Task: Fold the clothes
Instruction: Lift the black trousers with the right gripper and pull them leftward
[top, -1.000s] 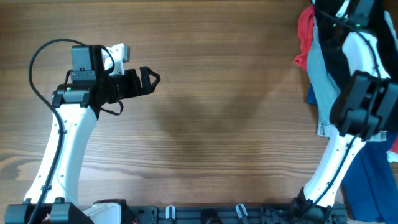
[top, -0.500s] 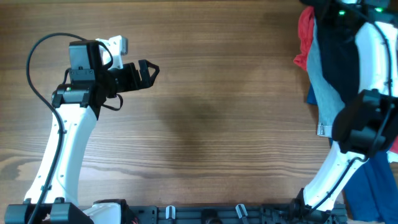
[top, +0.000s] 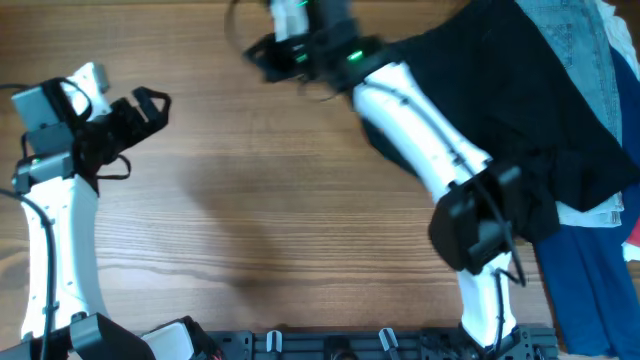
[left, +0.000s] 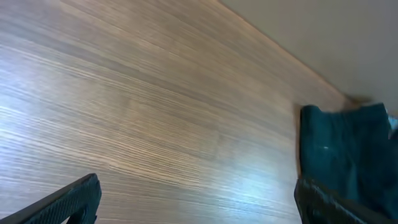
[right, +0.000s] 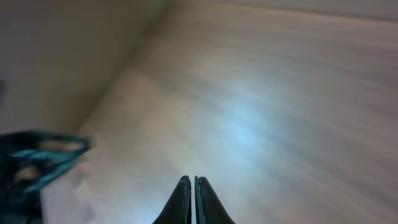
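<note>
The black garment (top: 520, 90) lies spread over the table's back right, from the pile at the right edge toward the middle, partly under my right arm. My right gripper (top: 258, 56) is at the back centre-left, well left of the cloth's visible edge. In the right wrist view its fingertips (right: 194, 182) are pressed together with no cloth showing between them; the view is blurred. My left gripper (top: 150, 105) is open and empty at the far left, over bare wood (left: 199, 205). A dark cloth-like shape (left: 342, 149) shows at the right of the left wrist view.
A pile of other clothes sits at the right edge: pale blue-grey denim (top: 585, 30) at the back, a deep blue cloth (top: 590, 290) at the front, a bit of red (top: 632, 238). My right arm (top: 420, 120) crosses the table diagonally.
My right arm swung from the pile at the right edge far to the left. The black garment now lies stretched out toward the middle. My left gripper moved left.
</note>
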